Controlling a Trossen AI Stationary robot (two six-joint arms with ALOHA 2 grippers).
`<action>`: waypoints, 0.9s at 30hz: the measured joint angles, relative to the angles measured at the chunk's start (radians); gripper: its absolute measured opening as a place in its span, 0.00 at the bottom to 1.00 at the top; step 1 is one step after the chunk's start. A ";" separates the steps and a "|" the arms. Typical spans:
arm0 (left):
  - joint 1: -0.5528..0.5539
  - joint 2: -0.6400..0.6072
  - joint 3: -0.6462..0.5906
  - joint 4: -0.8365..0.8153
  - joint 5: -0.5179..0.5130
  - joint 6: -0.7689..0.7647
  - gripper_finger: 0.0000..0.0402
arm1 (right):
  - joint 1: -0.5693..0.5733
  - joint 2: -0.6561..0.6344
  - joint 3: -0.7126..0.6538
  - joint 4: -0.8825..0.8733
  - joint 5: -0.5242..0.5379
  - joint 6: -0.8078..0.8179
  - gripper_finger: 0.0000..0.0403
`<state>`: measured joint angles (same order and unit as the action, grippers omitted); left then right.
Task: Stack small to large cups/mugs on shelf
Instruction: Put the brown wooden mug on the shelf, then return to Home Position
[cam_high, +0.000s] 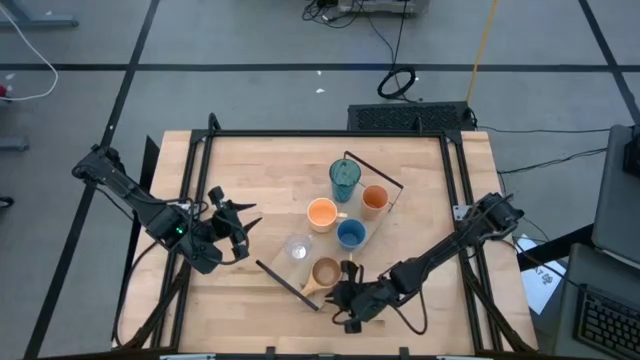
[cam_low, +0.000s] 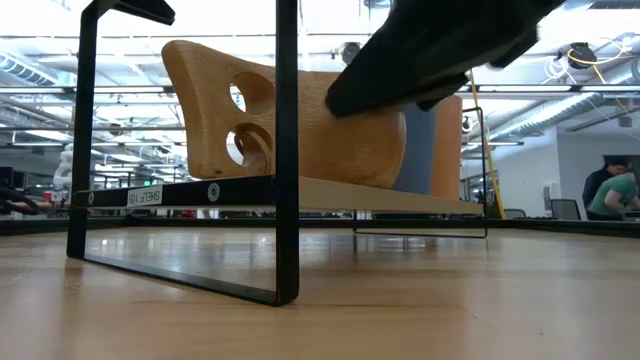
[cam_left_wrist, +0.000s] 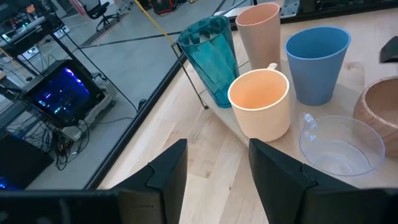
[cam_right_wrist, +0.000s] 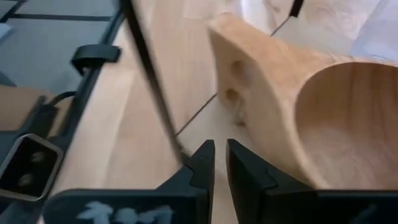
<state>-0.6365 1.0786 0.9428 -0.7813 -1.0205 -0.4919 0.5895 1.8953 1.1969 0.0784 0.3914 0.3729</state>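
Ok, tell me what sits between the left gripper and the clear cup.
Nothing: in the high view only bare tabletop separates the open left gripper from the clear cup. The left wrist view shows the same.

tabletop (cam_high: 240, 160): pale wood, smooth, matt
shelf (cam_low: 400, 198): light wood board, thin black metal rails
handled mug (cam_right_wrist: 323, 112): tan wood, smooth, matt
tall tumbler (cam_left_wrist: 211, 59): teal see-through plastic, shiny
small clear cup (cam_left_wrist: 342, 146): clear plastic, glossy
blue cup (cam_left_wrist: 317, 62): matt plastic
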 joint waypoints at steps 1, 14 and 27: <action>0.000 0.000 0.000 0.000 0.000 0.000 0.43 | -0.006 0.005 0.000 0.007 0.000 -0.001 0.07; 0.000 0.000 0.000 0.001 0.002 0.016 0.43 | -0.048 0.012 0.000 0.024 0.000 -0.019 0.07; 0.000 0.000 0.000 0.001 0.017 0.016 0.43 | -0.023 -0.040 0.000 0.002 0.000 -0.045 0.07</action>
<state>-0.6369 1.0786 0.9428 -0.7803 -1.0031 -0.4757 0.5668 1.8552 1.1965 0.0802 0.3912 0.3275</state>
